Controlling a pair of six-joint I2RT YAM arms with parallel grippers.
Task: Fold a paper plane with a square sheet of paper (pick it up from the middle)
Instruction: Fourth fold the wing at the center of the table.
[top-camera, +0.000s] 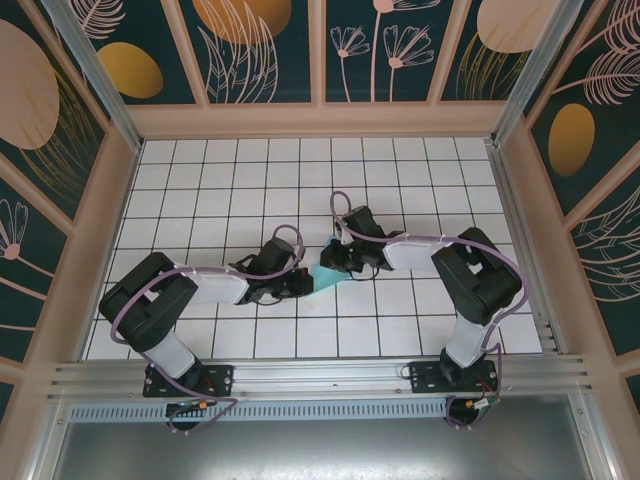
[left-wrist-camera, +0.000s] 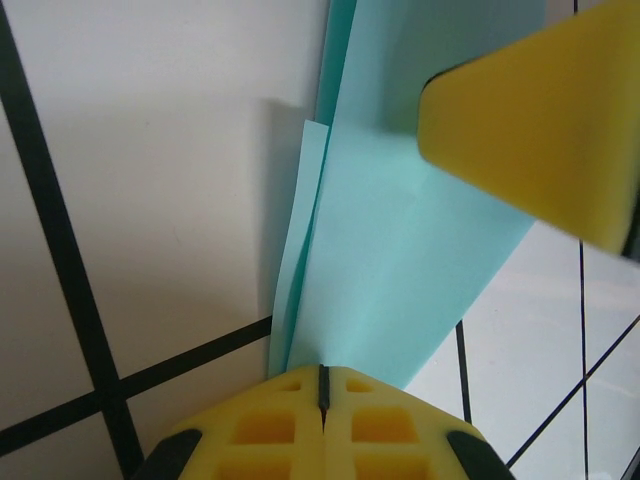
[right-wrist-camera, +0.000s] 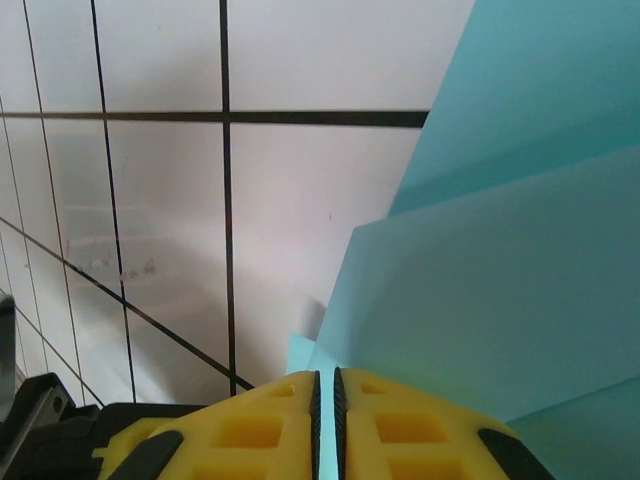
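Observation:
The light-blue paper plane (top-camera: 325, 275), folded into layered flaps, lies at the middle of the white grid table between my two grippers. My left gripper (top-camera: 305, 283) comes in from the left. In the left wrist view its jaws (left-wrist-camera: 323, 375) are pressed together on the near end of the paper (left-wrist-camera: 400, 250). A yellow finger of the right gripper (left-wrist-camera: 540, 120) shows over the paper's far part. My right gripper (top-camera: 335, 258) reaches in from the right. In the right wrist view its jaws (right-wrist-camera: 325, 385) stand a narrow slit apart, with the edge of the paper (right-wrist-camera: 500, 280) in the gap.
The white tiled table (top-camera: 250, 170) with black grid lines stretches behind and to both sides of the arms. Patterned walls (top-camera: 60, 150) enclose it on three sides, and a metal rail (top-camera: 320, 375) runs along the near edge.

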